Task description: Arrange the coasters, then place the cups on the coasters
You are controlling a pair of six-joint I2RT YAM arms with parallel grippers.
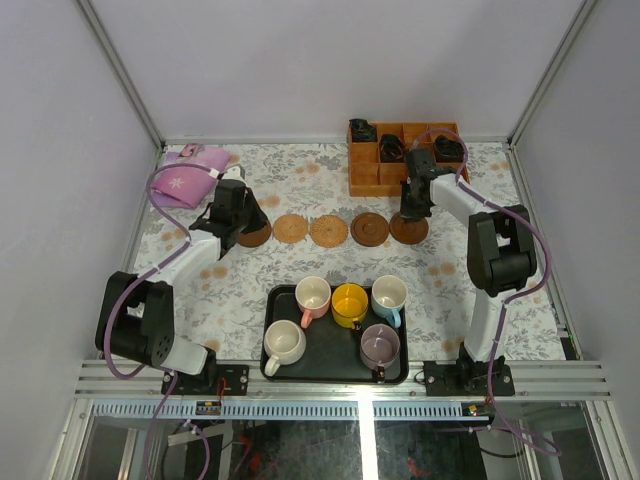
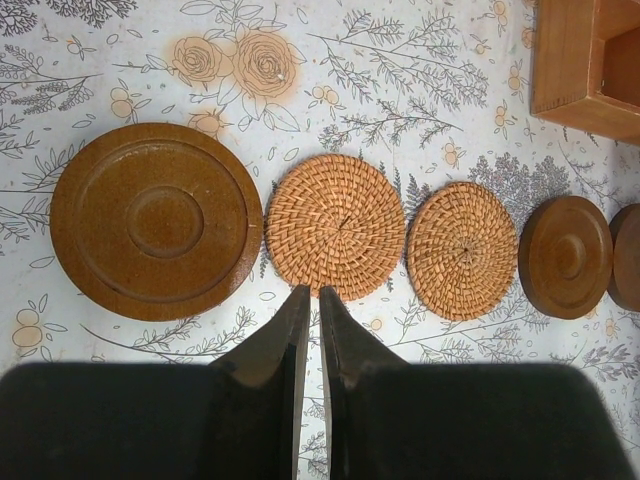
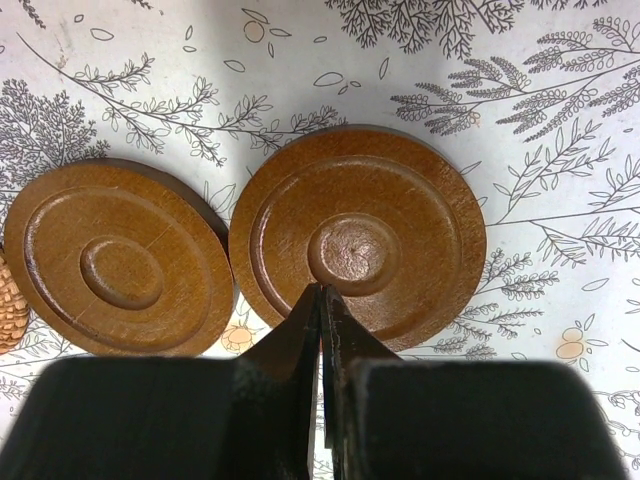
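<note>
Five round brown coasters lie in a row across the table's middle: a dark wooden one [image 1: 254, 237], two woven tan ones [image 1: 290, 228] [image 1: 328, 231], and two dark wooden ones [image 1: 370, 229] [image 1: 408, 230]. My left gripper [image 2: 309, 292] is shut and empty, hovering just in front of the gap between the leftmost wooden coaster [image 2: 155, 220] and the first woven coaster [image 2: 335, 225]. My right gripper [image 3: 322, 290] is shut and empty, its tips over the rightmost wooden coaster [image 3: 357, 235]. The cream [image 1: 284, 342], mauve [image 1: 380, 346], pink [image 1: 312, 295], yellow [image 1: 350, 303] and light blue [image 1: 388, 295] cups stand in the tray.
The black tray [image 1: 272, 300] sits at the near middle between the arm bases. An orange wooden compartment box [image 1: 365, 178] with black items stands at the back right. A purple cloth [image 1: 188, 180] lies at the back left.
</note>
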